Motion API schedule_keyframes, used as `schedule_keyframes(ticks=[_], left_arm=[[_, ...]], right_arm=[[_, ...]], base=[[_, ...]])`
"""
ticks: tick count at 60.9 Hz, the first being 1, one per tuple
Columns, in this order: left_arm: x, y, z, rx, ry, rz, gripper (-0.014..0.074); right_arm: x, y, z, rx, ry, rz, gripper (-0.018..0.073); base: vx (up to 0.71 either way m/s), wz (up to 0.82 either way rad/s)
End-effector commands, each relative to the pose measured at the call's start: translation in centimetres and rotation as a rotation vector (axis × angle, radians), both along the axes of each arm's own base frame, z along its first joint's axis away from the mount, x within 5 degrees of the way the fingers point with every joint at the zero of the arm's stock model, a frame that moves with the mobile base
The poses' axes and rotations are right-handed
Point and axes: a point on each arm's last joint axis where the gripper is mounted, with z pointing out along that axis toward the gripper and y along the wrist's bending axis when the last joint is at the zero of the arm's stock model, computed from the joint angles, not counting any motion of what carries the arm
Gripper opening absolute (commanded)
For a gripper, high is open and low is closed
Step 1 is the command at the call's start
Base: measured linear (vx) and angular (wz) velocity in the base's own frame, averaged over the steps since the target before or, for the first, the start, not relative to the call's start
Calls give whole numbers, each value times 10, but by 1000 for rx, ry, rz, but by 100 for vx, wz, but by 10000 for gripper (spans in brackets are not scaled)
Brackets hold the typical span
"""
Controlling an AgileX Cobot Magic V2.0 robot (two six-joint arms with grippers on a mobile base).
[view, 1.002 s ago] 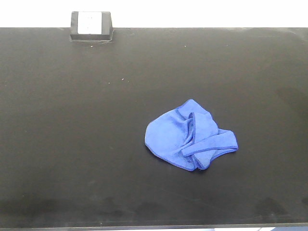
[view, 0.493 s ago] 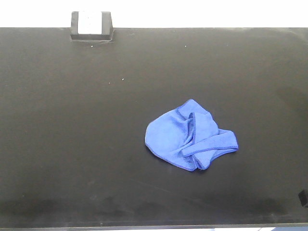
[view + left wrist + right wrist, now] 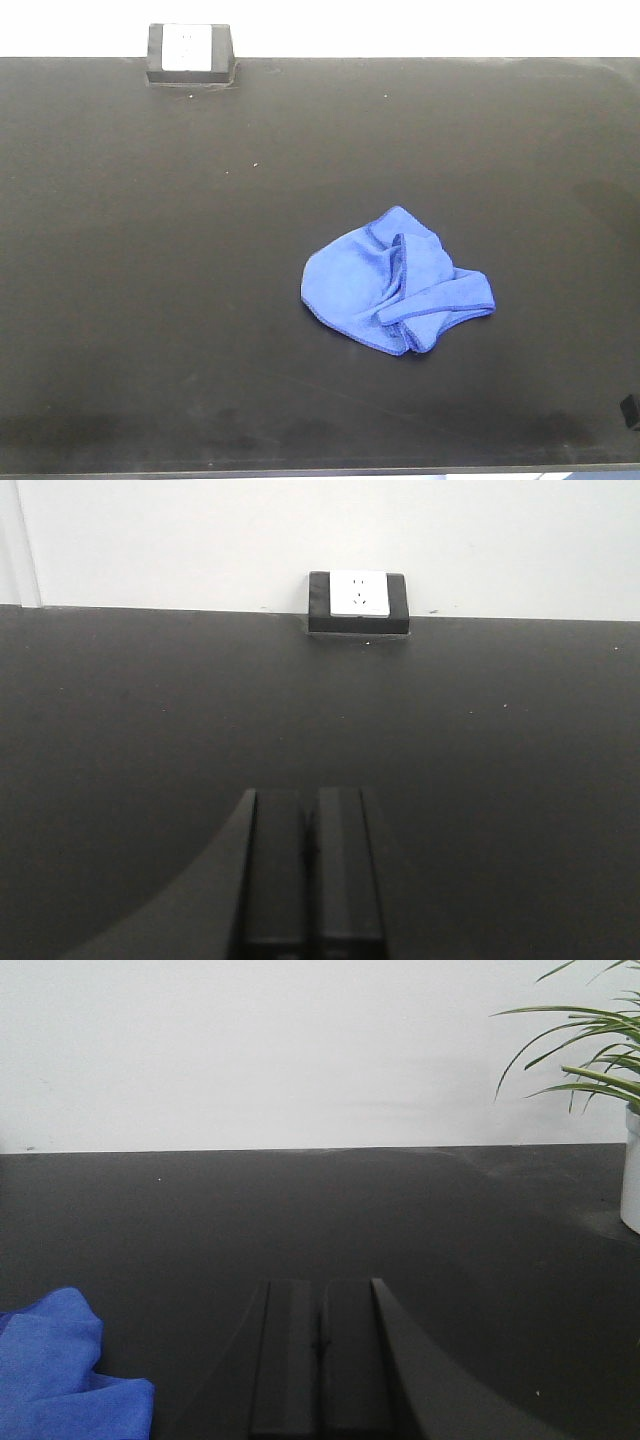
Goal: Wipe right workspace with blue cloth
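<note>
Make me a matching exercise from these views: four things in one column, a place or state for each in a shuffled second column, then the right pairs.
Things:
1. blue cloth
2. black box
3. left pincer
4. potted plant

Places or states:
A. at the far edge by the wall
B. crumpled on the countertop
C. at the right edge of the right wrist view
D. shut, holding nothing

Pairs: 1-B, 2-A, 3-D, 4-C

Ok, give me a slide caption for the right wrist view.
Shut right gripper over the black countertop, crumpled blue cloth lower left.
</note>
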Motion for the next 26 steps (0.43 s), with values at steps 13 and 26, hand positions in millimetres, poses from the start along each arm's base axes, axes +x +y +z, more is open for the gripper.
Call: schedule_keyframes(ticks=[13,26], left_arm=[[1,-1,-2,-8,-65,-6,-6],[1,-1,-2,-8,-65,-6,-6]], right_arm=[[0,0,2,-17,-70,-2,-5],[0,0,2,-17,-70,-2,-5]], base=[[0,0],[0,0]])
